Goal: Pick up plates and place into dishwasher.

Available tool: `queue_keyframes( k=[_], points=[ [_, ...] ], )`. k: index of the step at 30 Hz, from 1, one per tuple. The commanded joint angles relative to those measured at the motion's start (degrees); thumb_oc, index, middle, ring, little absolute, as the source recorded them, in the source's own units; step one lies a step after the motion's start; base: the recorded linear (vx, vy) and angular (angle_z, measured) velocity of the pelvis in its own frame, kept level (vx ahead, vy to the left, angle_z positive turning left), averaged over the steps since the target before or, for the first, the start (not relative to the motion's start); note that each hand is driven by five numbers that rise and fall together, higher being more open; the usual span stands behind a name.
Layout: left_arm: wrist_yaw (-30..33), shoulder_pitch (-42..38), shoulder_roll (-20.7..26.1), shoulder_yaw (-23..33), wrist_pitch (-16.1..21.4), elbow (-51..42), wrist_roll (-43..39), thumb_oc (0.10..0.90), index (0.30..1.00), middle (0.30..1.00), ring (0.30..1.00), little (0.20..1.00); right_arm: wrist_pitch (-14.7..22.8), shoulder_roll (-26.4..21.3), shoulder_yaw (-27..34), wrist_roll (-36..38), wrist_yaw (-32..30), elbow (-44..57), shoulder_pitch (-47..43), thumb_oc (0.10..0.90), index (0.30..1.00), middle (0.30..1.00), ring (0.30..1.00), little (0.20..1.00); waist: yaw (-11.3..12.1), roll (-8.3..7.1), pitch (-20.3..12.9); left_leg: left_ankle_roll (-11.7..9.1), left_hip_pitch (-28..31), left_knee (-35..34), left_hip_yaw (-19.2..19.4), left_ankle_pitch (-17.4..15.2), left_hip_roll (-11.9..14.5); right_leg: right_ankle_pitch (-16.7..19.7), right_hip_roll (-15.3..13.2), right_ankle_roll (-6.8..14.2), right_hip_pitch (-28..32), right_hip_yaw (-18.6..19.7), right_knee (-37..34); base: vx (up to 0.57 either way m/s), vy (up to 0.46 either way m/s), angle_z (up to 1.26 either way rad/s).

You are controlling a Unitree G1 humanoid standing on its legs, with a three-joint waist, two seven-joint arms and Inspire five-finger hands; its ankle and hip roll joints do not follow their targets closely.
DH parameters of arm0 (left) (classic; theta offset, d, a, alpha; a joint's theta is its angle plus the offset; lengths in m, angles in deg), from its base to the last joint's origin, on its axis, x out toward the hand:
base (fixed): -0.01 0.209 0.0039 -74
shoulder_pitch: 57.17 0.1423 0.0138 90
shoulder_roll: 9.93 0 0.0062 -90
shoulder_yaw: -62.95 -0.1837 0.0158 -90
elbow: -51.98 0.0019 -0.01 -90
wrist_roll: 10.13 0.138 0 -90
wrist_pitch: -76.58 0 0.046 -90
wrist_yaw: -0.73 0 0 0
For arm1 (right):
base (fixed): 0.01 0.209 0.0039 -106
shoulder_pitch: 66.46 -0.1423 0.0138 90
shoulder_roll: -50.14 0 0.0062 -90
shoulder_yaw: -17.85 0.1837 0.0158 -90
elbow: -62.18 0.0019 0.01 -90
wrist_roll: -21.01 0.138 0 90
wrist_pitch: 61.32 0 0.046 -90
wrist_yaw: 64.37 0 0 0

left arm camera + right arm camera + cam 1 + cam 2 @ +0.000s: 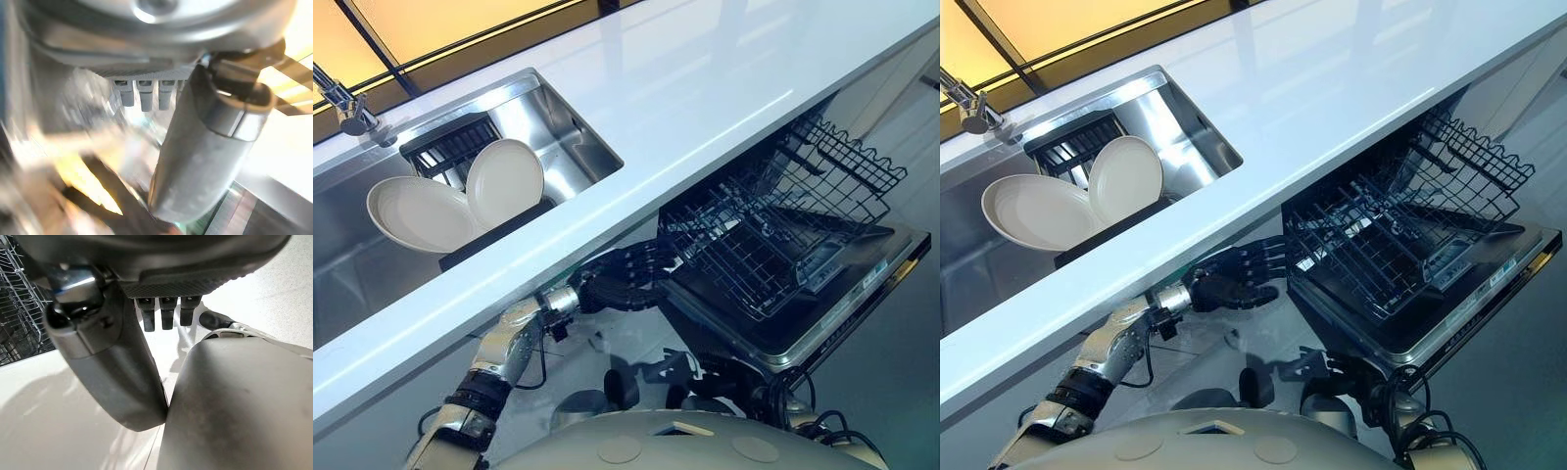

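Plates point(460, 196) lean together in the sink point(570, 137), propped against a dark rack point(455, 147), awaiting pickup. Below the worktop point(705, 88), the left robot hand point(622, 279) reaches empty, fingers relaxed, beside the dishwasher basket point(773, 225). Right robot hand point(161, 308): fingers extended, holding nothing.

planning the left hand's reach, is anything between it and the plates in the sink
Yes. The left hand is below the white countertop, near the dishwasher rack. The two plates lean in the sink above. The counter's front edge lies between them, so the hand must come out and up over it.
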Motion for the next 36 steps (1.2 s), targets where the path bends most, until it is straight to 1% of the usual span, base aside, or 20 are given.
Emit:
queue_keyframes(
  k=[1, 2, 3, 4, 6, 9, 10, 12, 14, 18, 19, 21, 23, 27, 28, 29, 31, 32, 33, 36],
  points=[
    [-6.1, -2.6, -4.1, -1.8, -6.0, -6.4, -11.5, 0.8, 0.9, 0.9, 0.9, 0.9, 2.8, 0.4, -0.8, -0.7, 0.6, -3.2, -2.0, 0.8, 0.9, 0.9, 0.9, 0.9, 1.7, -0.09, -1.1, -0.7, 1.1, 0.2, 0.9, -6.2, 0.1, -2.1, -0.2, 3.8, -5.0, 0.9, 6.1, 0.0, -0.064, 0.02],
    [-6.0, -2.0, -5.2, -2.4, -9.2, -6.7, -14.9, 0.8, 0.9, 0.9, 0.9, 0.9, 2.9, 0.6, -1.2, -0.7, 0.5, -3.4, -2.2, 0.8, 0.9, 0.9, 0.9, 0.9, 1.8, -0.28, -1.0, -0.8, 1.1, 0.1, 0.8, -6.2, 0.2, -2.0, -0.1, 3.8, -4.9, 1.0, 6.0, 0.0, -0.066, 0.01],
    [-3.2, -1.1, -7.1, -2.8, -15.9, -7.1, -21.8, 0.8, 0.9, 0.9, 0.9, 0.9, 2.9, 0.8, -1.4, -0.9, 0.4, -3.5, -2.3, 0.8, 0.9, 0.9, 0.9, 0.9, 1.9, -0.51, -0.9, -0.9, 1.1, 0.1, 0.7, -6.3, 0.3, -2.0, 0.0, 3.7, -4.8, 1.0, 5.9, 0.0, -0.066, 0.02],
    [-1.2, -0.6, -8.3, -2.9, -18.3, -7.1, -24.9, 0.8, 0.9, 0.9, 0.9, 0.9, 3.0, 1.0, -1.5, -1.1, 0.4, -3.6, -2.3, 0.8, 0.9, 0.9, 0.9, 0.9, 2.0, -0.61, -0.8, -0.9, 1.2, 0.1, 0.6, -6.4, 0.3, -2.1, 0.0, 3.7, -4.7, 1.0, 5.9, 0.0, -0.067, 0.01],
    [3.9, 0.4, -11.0, -3.4, -27.0, -5.5, -37.4, 0.8, 0.9, 0.9, 0.9, 0.9, 3.4, 1.5, -2.2, -1.0, 0.0, -4.0, -2.5, 0.8, 0.9, 0.9, 0.9, 0.9, 2.4, -1.05, -0.5, -1.1, 1.2, 0.2, 0.4, -6.4, 0.6, -2.3, 0.1, 3.5, -4.5, 0.6, 6.2, -0.01, -0.085, 0.03],
    [8.1, 0.7, -11.3, -5.1, -32.2, -4.0, -47.5, 0.8, 0.9, 0.9, 0.9, 0.9, 2.9, 2.3, -3.1, 0.0, 0.1, -3.1, -3.6, 0.8, 0.9, 0.9, 0.9, 0.9, 2.9, -1.77, 0.1, -1.5, 0.6, 0.8, 0.1, -6.2, 1.2, -2.4, 0.4, 3.1, -5.0, 0.4, 6.7, -0.04, -0.103, 0.12],
    [8.8, 0.7, -11.3, -5.1, -32.3, -4.1, -48.3, 0.8, 0.9, 0.9, 0.9, 0.9, 2.9, 2.3, -3.2, -0.1, 0.1, -3.1, -3.7, 0.8, 0.9, 0.9, 0.9, 0.9, 3.0, -1.8, 0.2, -1.5, 0.6, 0.8, 0.1, -6.2, 1.2, -2.4, 0.4, 3.1, -5.0, 0.4, 6.8, -0.05, -0.102, 0.14],
    [9.5, -0.1, -11.2, -6.2, -33.1, -4.2, -54.3, 0.8, 0.9, 0.9, 0.9, 0.9, 2.9, 2.7, -4.2, 0.8, -0.1, -2.6, -4.5, 0.8, 0.9, 0.9, 0.9, 0.9, 3.3, -2.51, 0.8, -1.6, 0.3, 1.1, 0.0, -6.2, 1.6, -2.5, 0.9, 2.7, -5.3, 0.3, 6.9, -0.05, -0.137, 0.18],
    [7.3, -1.1, -10.4, -7.2, -31.5, -6.1, -54.6, 0.8, 0.9, 0.9, 0.9, 0.9, 2.5, 2.8, -5.1, 1.0, -0.5, -2.4, -5.2, 0.8, 0.9, 0.9, 0.9, 0.9, 3.7, -3.09, 1.2, -2.0, -0.1, 1.4, 0.0, -6.1, 2.1, -2.2, 1.6, 2.3, -5.2, 0.4, 6.3, -0.05, -0.164, 0.15],
    [-1.5, -3.1, -9.9, -9.0, -24.6, -11.8, -48.8, 0.8, 0.9, 0.9, 0.9, 0.9, 2.8, 2.4, -6.0, 1.7, -0.8, -3.2, -5.6, 0.8, 0.9, 0.9, 0.9, 0.9, 4.4, -3.82, 1.8, -3.0, -1.4, 2.6, 0.1, -5.9, 3.1, -1.7, 2.2, 2.0, -4.9, 0.1, 5.2, -0.04, -0.132, 0.09],
    [-2.2, -3.2, -9.9, -9.0, -24.5, -12.1, -48.3, 0.8, 0.9, 0.9, 0.9, 0.9, 2.8, 2.4, -6.0, 1.8, -0.8, -3.2, -5.6, 0.8, 0.9, 0.9, 0.9, 0.9, 4.4, -3.84, 1.8, -3.1, -1.5, 2.7, 0.1, -5.9, 3.1, -1.7, 2.3, 1.9, -4.9, 0.1, 5.2, -0.04, -0.136, 0.04],
    [-4.3, -4.5, -9.3, -10.5, -18.0, -18.3, -48.5, 0.8, 0.9, 0.9, 0.9, 0.9, 0.6, 2.4, -8.5, 4.7, -2.5, -1.3, -5.3, 0.8, 0.9, 0.9, 0.9, 0.9, 4.8, -4.3, 2.2, -3.7, -2.1, 3.6, -0.3, -5.9, 3.7, -1.8, 2.3, 1.6, -4.5, -0.6, 4.7, -0.05, -0.15, 0.02],
    [-4.8, -5.3, -9.0, -11.0, -12.8, -21.9, -48.1, 0.8, 0.9, 0.9, 0.9, 0.9, -1.0, 2.7, -9.8, 6.9, -3.4, -0.1, -5.3, 0.8, 0.9, 0.9, 0.9, 0.9, 4.9, -4.57, 2.2, -4.1, -2.9, 4.3, -0.6, -6.0, 3.9, -1.9, 2.3, 1.4, -4.5, -1.1, 4.6, -0.03, -0.112, 0.12],
    [-2.2, -7.9, -6.4, -10.4, 4.5, -30.4, -45.2, 0.8, 0.9, 0.9, 0.9, 0.9, -2.7, 3.3, -11.0, 7.5, -5.0, 0.0, -5.4, 0.8, 0.9, 0.9, 0.9, 0.9, 5.3, -4.23, 1.2, -4.7, -4.7, 6.2, -1.9, -6.0, 3.6, -1.9, 2.0, 1.1, -4.8, -2.4, 4.3, -0.03, -0.054, 0.09],
    [-1.2, -8.3, -5.5, -9.5, 8.4, -31.9, -43.5, 0.8, 0.9, 0.9, 0.9, 0.9, -2.5, 3.2, -11.0, 7.6, -5.3, -0.2, -5.2, 0.8, 0.9, 0.9, 0.9, 0.9, 5.4, -4.01, 1.0, -4.8, -5.1, 6.5, -2.2, -5.9, 3.4, -1.9, 1.9, 1.1, -4.8, -2.6, 4.1, 0.0, 0.0, 0.0],
    [-0.6, -8.4, -5.0, -8.8, 11.0, -33.0, -42.0, 0.8, 0.9, 0.9, 0.9, 0.9, -2.5, 3.2, -10.9, 7.7, -5.5, -0.3, -5.1, 0.8, 0.9, 0.9, 0.9, 0.9, 5.5, -3.87, 0.9, -4.8, -5.3, 6.6, -2.5, -5.8, 3.3, -1.9, 1.8, 1.1, -4.8, -2.8, 4.0, -0.02, -0.003, 0.1],
    [4.6, -8.6, -2.9, -4.2, 18.9, -37.7, -36.3, 0.8, 0.9, 0.9, 0.9, 0.9, -2.0, 3.1, -10.6, 8.0, -6.4, -0.1, -4.6, 0.8, 0.9, 0.9, 0.9, 0.9, 5.9, -3.18, 0.5, -4.9, -6.0, 7.1, -3.2, -5.6, 2.9, -2.1, 1.6, 1.1, -4.7, -3.2, 3.9, -0.03, 0.025, 0.2],
    [7.4, -8.6, -2.0, -1.9, 21.9, -38.6, -33.9, 0.8, 0.9, 0.9, 0.9, 0.9, -1.9, 3.0, -10.3, 8.0, -6.7, 0.2, -4.3, 0.8, 0.9, 0.9, 0.9, 0.9, 6.1, -2.89, 0.3, -5.0, -6.3, 7.1, -3.5, -5.4, 2.7, -2.3, 1.4, 1.1, -4.8, -3.4, 4.0, -0.03, 0.056, 0.19],
    [10.1, -8.5, -0.9, 0.7, 26.0, -39.0, -29.6, 0.8, 0.9, 0.9, 0.9, 0.9, -1.8, 2.9, -9.9, 8.0, -7.0, 0.7, -4.0, 0.8, 0.9, 0.9, 0.9, 0.9, 6.3, -2.55, 0.2, -4.9, -6.4, 7.1, -3.8, -5.3, 2.5, -2.5, 1.3, 1.1, -4.8, -3.5, 4.1, -0.02, 0.066, 0.15],
    [20.9, -8.8, 2.8, 7.3, 35.5, -39.0, -16.1, 0.8, 0.9, 0.9, 0.9, 0.9, -1.6, 3.0, -9.4, 7.5, -7.7, 1.8, -2.9, 0.8, 0.9, 0.9, 0.9, 0.9, 6.6, -1.79, -0.3, -4.8, -6.0, 6.8, -4.4, -5.2, 2.0, -3.2, 1.1, 1.1, -4.5, -3.6, 4.5, 0.0, 0.074, 0.08]
  ],
)
